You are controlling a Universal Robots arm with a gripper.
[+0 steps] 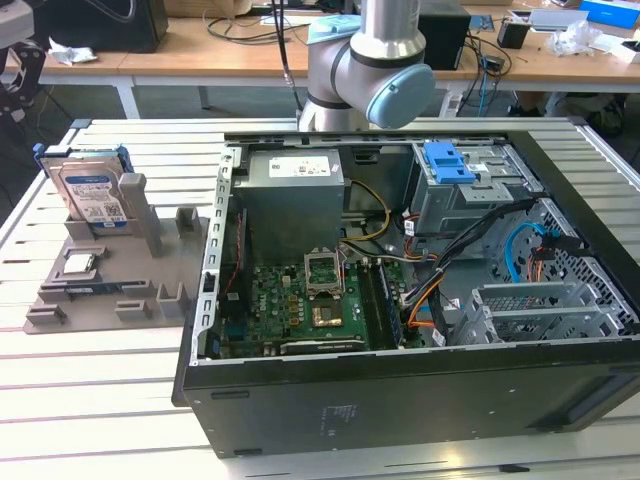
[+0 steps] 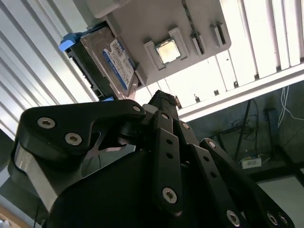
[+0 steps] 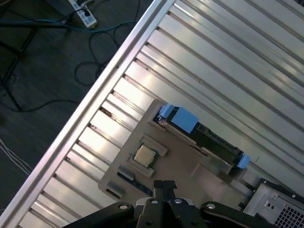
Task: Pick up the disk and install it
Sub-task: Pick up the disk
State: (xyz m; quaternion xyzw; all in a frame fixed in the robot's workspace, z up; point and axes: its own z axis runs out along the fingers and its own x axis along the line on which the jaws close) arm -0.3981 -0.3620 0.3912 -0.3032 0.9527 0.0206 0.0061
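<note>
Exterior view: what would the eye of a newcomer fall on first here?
The open computer case on the table, its green board bare, takes the eye first. At the exterior view's left the disk stands in a grey holder, a small chip lying on the same holder. The robot arm rises behind the case.

No legible text (even on the disk [image 2: 116, 64]).

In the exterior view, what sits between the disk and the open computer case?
Grey upright posts of the fixture plate holding the disk, then bare slatted table before the case, in the exterior view.
</note>
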